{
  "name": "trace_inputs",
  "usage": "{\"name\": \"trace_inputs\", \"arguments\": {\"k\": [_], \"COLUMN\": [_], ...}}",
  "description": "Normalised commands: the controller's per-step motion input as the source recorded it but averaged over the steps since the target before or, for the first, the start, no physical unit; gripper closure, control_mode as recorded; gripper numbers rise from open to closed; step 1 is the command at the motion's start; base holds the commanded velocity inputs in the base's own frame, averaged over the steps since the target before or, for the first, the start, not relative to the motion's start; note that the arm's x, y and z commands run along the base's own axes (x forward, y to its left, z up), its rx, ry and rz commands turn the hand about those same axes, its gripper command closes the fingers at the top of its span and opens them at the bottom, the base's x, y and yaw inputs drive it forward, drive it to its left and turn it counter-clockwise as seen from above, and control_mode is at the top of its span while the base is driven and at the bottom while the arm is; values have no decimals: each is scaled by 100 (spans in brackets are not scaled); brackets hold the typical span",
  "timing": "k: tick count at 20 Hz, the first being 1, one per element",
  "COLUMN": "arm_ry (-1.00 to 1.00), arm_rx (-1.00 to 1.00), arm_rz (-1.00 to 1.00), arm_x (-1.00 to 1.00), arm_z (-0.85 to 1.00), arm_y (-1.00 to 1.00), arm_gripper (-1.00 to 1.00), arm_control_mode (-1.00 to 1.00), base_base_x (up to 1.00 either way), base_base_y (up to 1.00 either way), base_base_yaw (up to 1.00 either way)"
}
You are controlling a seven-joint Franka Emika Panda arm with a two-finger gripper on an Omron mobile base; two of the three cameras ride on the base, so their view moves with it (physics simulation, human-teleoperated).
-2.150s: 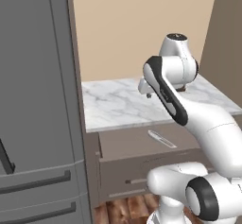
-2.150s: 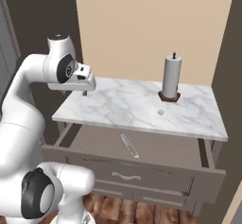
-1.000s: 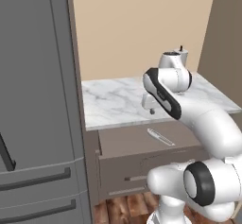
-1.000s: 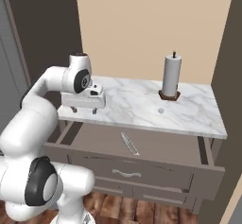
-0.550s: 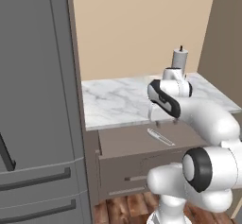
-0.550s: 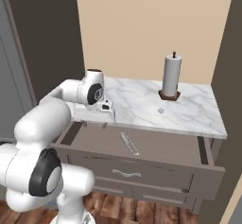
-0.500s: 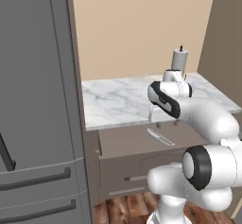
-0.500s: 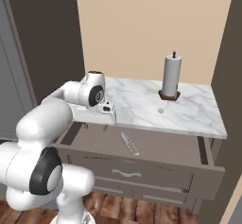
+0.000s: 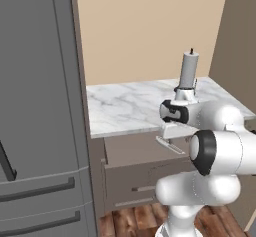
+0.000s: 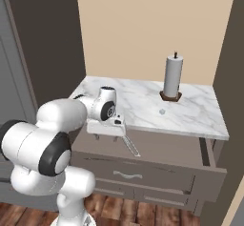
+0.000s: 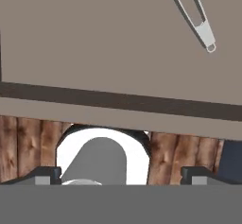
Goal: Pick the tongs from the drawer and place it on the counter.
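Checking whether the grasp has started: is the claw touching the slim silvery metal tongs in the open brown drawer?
Apart. In the hand view the claw has its fingertips at the bottom edge, while the slim silvery tongs lie far off on the brown drawer floor.

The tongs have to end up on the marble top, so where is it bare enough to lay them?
The counter is bare from the left edge to the middle. The paper-towel roll crowds the back right; a small pale spot lies before it. The end effector hangs over the drawer, left of the tongs.

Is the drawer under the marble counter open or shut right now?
Open. The drawer is pulled out from under the counter, and the tongs lie on its exposed floor.
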Motion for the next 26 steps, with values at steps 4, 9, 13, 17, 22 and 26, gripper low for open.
{"name": "trace_inputs", "arguments": {"k": [4,9,13,17,22,26], "arm_ry": [0,0,1,5,13,16], "arm_rx": [0,0,0,0,0,0], "arm_rz": [0,0,0,0,-1,-1], "arm_x": [49,54,34,0,-16,-38], "arm_z": [-53,-51,-46,-42,-52,-56], "arm_y": [-29,-28,-36,-42,-23,-18], "arm_gripper": [-100,-100,-100,-100,-100,-100], "arm_control_mode": [-100,-100,-100,-100,-100,-100], "base_base_x": [0,0,0,0,0,0], "base_base_y": [0,0,0,0,0,0], "base_base_yaw": [0,0,0,0,0,0]}}
